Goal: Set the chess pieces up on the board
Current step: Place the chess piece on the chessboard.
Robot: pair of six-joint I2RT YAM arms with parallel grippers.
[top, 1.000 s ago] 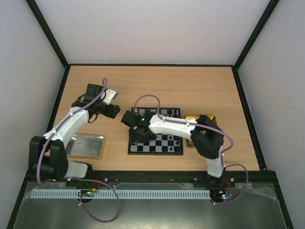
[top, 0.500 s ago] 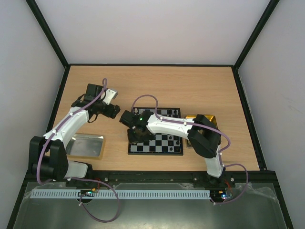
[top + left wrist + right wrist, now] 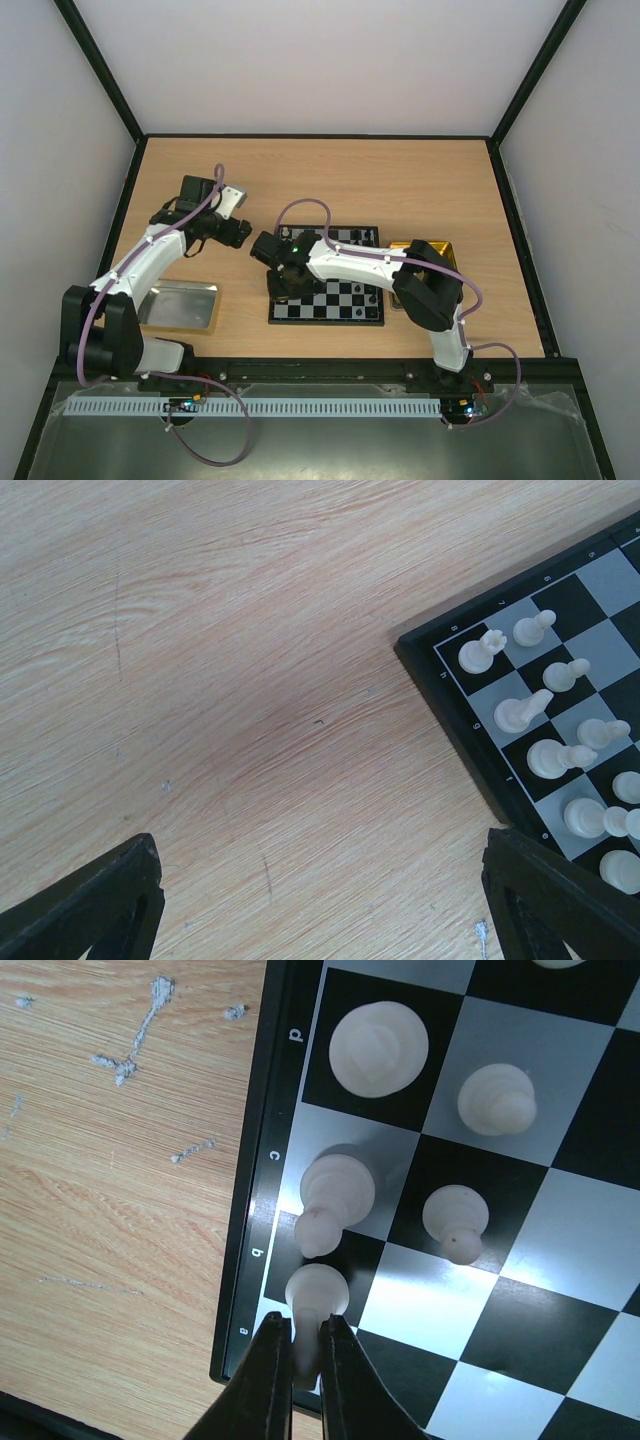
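Right wrist, cream chess piece [image 3: 318, 1288], in pincer [image 3: 305, 1332]

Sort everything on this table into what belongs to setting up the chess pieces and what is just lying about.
Belongs to the job:
the board; the white chess pieces on it; the white piece held in the right gripper at the board's corner.

Just lying about:
the silver tray, left of the board; the gold tray, right of it.
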